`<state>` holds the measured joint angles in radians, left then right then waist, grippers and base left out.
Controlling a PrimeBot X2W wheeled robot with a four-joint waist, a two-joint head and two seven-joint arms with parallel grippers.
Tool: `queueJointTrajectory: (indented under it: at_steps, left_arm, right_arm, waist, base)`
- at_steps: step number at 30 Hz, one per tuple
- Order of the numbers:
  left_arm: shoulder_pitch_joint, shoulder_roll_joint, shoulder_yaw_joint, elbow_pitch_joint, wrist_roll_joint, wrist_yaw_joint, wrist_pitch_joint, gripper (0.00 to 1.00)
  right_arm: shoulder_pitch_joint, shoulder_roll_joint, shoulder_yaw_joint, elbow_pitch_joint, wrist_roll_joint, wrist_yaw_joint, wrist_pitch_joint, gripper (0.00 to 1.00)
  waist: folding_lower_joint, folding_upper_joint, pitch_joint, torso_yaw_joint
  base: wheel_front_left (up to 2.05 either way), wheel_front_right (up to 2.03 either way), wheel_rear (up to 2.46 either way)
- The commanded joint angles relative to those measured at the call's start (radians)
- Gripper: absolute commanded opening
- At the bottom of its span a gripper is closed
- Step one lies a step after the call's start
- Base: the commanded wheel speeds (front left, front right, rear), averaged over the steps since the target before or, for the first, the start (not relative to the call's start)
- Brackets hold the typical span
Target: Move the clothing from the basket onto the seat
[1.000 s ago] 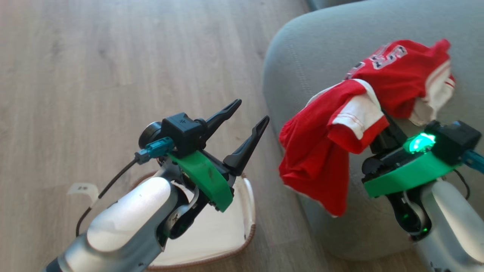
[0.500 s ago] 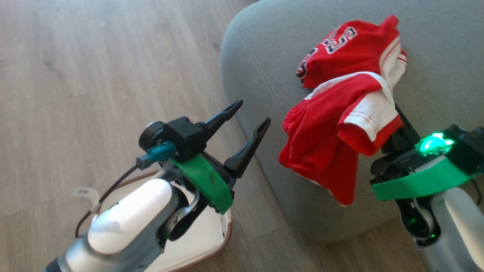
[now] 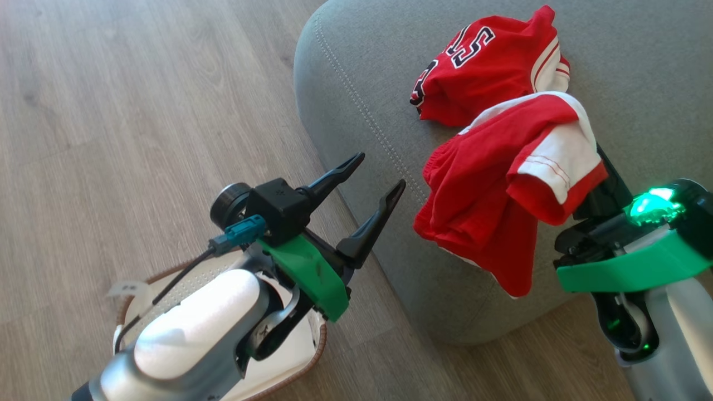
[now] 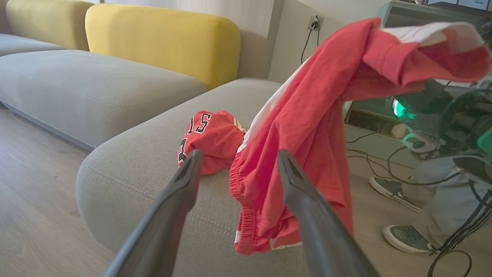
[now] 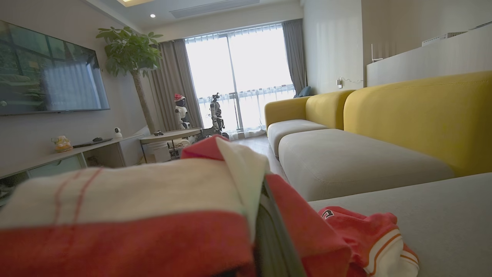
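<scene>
The clothing is two red garments. A jersey (image 3: 490,61) with a black number lies crumpled on the grey-green seat (image 3: 362,83). A second red piece with white trim (image 3: 490,189) drapes over my right gripper (image 3: 604,175), which is shut on it; it hangs above the seat's front edge, and the cloth hides the fingertips. My left gripper (image 3: 381,170) stands open and empty just left of the seat's corner, above the white basket (image 3: 316,356). In the left wrist view the hanging garment (image 4: 307,127) shows beyond the open left gripper (image 4: 239,154). In the right wrist view the jersey (image 5: 369,234) lies on the seat (image 5: 442,207).
Wood floor (image 3: 139,111) spreads to the left. Yellow backrests (image 4: 161,42) and another grey cushion (image 4: 84,84) stand behind the seat. A person's shoes (image 4: 403,234) and trailing cables (image 4: 453,246) are on the floor to the right. A desk, a plant and a television line the far wall.
The head camera has swung right, so the seat and jersey sit further left, as does the basket. The held garment stays draped on the shut right gripper; the left stays open.
</scene>
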<state>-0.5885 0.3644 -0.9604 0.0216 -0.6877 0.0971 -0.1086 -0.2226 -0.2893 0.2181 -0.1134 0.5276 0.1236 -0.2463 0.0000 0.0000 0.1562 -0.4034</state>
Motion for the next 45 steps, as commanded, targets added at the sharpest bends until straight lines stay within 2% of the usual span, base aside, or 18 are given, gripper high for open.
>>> queueJointTrajectory:
  at_steps: [1, 14, 16, 20, 26, 32, 34, 39, 45]
  left_arm:
    - [-0.043, 0.017, 0.036, -0.035, 0.011, 0.001, -0.011, 1.0]
    - [-0.08, 0.026, 0.031, -0.045, 0.018, -0.01, 0.006, 1.0]
    - [-0.093, 0.029, 0.029, -0.048, 0.021, -0.014, 0.015, 1.0]
    - [-0.106, 0.033, 0.028, -0.052, 0.023, -0.017, 0.024, 1.0]
    - [-0.135, 0.04, 0.024, -0.064, 0.029, -0.022, 0.047, 1.0]
    - [-0.169, 0.042, 0.021, -0.075, 0.037, -0.029, 0.067, 1.0]
    - [-0.18, 0.042, 0.02, -0.079, 0.039, -0.03, 0.072, 1.0]
    - [-0.209, 0.037, 0.014, -0.086, 0.05, -0.037, 0.084, 1.0]
    - [-0.248, 0.023, 0.013, -0.089, 0.061, -0.043, 0.088, 1.0]
  right_arm:
    - [-0.003, -0.009, 0.001, -0.043, -0.008, 0.007, 0.004, 0.0]
    - [-0.15, -0.083, -0.055, -0.043, 0.004, 0.007, 0.044, 0.0]
    - [-0.21, -0.126, -0.064, -0.024, 0.003, 0.007, 0.062, 0.0]
    - [-0.27, -0.165, -0.089, -0.005, 0.012, 0.007, 0.074, 0.0]
    - [-0.383, -0.258, -0.141, 0.051, 0.04, 0.007, 0.096, 0.0]
    - [-0.482, -0.345, -0.223, 0.172, 0.067, 0.007, 0.103, 0.0]
    - [-0.501, -0.377, -0.222, 0.235, 0.058, 0.007, 0.112, 0.0]
    - [-0.56, -0.416, -0.225, 0.416, 0.068, 0.007, 0.1, 0.0]
    - [-0.661, -0.443, -0.256, 0.609, -0.022, 0.007, 0.064, 0.0]
  waist:
    - [0.0, 0.0, 0.003, 0.001]
    - [0.0, 0.0, 0.062, 0.025]
    - [0.0, 0.0, 0.083, 0.037]
    - [0.0, 0.0, 0.106, 0.05]
    - [0.0, 0.0, 0.16, 0.082]
    - [0.0, 0.0, 0.221, 0.123]
    - [0.0, 0.0, 0.245, 0.137]
    - [0.0, 0.0, 0.302, 0.174]
    - [0.0, 0.0, 0.369, 0.216]
  base:
    - [0.0, 0.0, 0.0]
    - [0.0, 0.0, 0.0]
    - [0.0, 0.0, 0.0]
    - [0.0, 0.0, 0.0]
    - [0.0, 0.0, 0.0]
    - [0.0, 0.0, 0.0]
    - [0.0, 0.0, 0.0]
    - [0.0, 0.0, 0.0]
    - [0.0, 0.0, 0.0]
